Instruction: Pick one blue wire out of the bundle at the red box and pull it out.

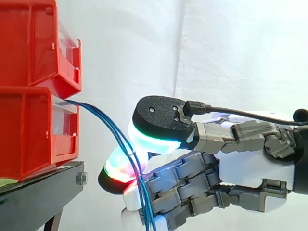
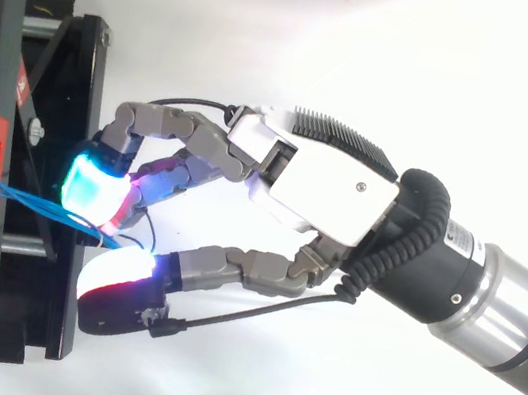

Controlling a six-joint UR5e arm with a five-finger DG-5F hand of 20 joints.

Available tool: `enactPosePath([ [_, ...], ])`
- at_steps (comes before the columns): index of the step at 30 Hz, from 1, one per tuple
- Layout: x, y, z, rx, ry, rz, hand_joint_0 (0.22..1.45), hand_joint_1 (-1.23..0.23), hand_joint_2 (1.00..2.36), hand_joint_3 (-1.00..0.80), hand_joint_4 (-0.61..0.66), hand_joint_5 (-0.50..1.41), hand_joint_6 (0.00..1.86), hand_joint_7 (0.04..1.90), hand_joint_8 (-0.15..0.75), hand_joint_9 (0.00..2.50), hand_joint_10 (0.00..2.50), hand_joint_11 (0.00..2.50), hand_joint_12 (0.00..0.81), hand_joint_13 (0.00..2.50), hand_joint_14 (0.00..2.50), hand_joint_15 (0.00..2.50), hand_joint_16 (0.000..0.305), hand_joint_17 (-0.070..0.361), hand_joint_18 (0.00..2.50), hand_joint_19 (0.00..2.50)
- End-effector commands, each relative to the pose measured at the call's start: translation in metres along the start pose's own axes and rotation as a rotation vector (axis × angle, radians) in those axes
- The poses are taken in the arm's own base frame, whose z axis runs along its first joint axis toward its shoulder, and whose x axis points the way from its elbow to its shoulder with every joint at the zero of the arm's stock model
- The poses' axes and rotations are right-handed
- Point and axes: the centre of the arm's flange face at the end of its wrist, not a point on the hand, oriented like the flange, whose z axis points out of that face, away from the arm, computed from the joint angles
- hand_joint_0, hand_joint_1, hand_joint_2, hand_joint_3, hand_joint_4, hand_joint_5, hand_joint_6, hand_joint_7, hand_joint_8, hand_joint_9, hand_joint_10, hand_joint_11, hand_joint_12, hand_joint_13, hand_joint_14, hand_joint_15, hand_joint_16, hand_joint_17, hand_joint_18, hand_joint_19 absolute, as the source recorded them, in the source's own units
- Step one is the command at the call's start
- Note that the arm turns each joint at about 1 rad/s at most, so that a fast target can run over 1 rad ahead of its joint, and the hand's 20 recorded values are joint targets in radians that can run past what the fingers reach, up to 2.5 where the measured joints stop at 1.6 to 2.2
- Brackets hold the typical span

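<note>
Close beside the lower red box [image 1: 29, 130], the hand [image 1: 250, 166] had its jointed grey fingers curled, with rounded glowing pads by thin blue wires [image 1: 108, 124]. The glossy strands arced up into that plastic box, which sat on an angular black stand [image 1: 43, 190].

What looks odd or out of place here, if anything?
The hand has several blue wires by its pads, not one. They arc out of the lower red bin and run on below the hand.
</note>
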Motion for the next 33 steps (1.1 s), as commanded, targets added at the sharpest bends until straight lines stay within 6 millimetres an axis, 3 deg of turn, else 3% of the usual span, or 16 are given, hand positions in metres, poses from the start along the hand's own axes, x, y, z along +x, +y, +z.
enactPosePath([
  [1, 0.0001, 0.0002, 0.0002, -0.003, -0.001, 0.001, 0.60, -0.81, 1.00, -0.47, 0.22, -0.10, 0.53, 1.25, 0.288, 0.98, 0.02, 0.47, 0.372, 0.85, 0.01, 0.39, 0.049, 0.109, 0.74, 0.59],
  [5, 0.0009, 0.0004, -0.0004, -0.001, -0.001, 0.000, 0.61, -0.82, 1.00, -0.46, 0.21, -0.10, 0.55, 1.24, 0.290, 0.99, 0.02, 0.46, 0.370, 0.86, 0.01, 0.39, 0.049, 0.110, 0.74, 0.59],
  [14, 0.0008, -0.0005, -0.0009, 0.001, 0.000, -0.006, 0.63, -0.83, 1.01, -0.39, 0.19, -0.16, 0.76, 0.95, 0.287, 0.98, 0.02, 0.49, 0.371, 0.87, 0.01, 0.40, 0.048, 0.109, 0.76, 0.59],
  [33, 0.0010, -0.0018, -0.0011, 0.004, 0.000, -0.008, 0.55, -0.88, 1.00, -0.50, 0.20, -0.17, 0.81, 0.94, 0.303, 0.99, 0.02, 0.53, 0.387, 0.88, 0.02, 0.41, 0.051, 0.115, 0.78, 0.61],
])
